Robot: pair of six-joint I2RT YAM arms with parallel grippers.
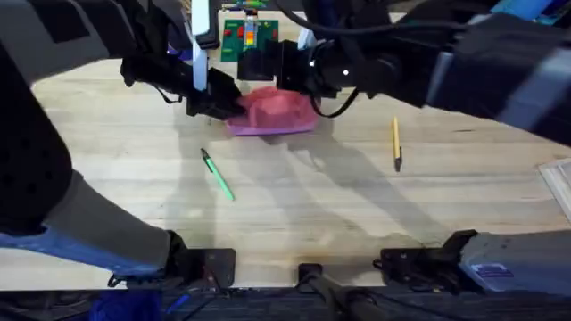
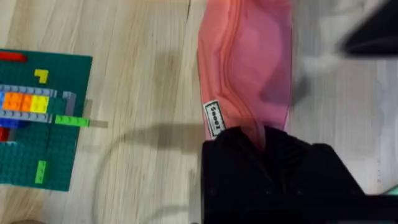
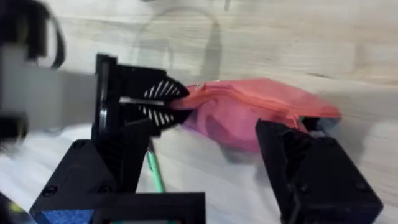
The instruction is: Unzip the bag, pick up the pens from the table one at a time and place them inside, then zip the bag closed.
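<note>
The pink bag (image 1: 272,111) lies on the table (image 1: 312,205) at the back middle, bunched up in the centre. My left gripper (image 1: 219,105) is shut on its left end; in the left wrist view the black fingers (image 2: 258,134) pinch the fabric next to a small label, and the bag (image 2: 249,56) stretches away from them. My right gripper (image 1: 290,76) hovers over the bag's middle, open (image 3: 217,118), with the bag (image 3: 261,109) between and beyond its fingers. The green pen (image 1: 217,174) lies in front of the bag. The yellow pen (image 1: 396,143) lies to the right.
A green building-block plate (image 1: 248,37) with coloured bricks sits behind the bag, also in the left wrist view (image 2: 37,124). A clear container (image 1: 558,183) pokes in at the right edge. The wide front half of the table is bare wood.
</note>
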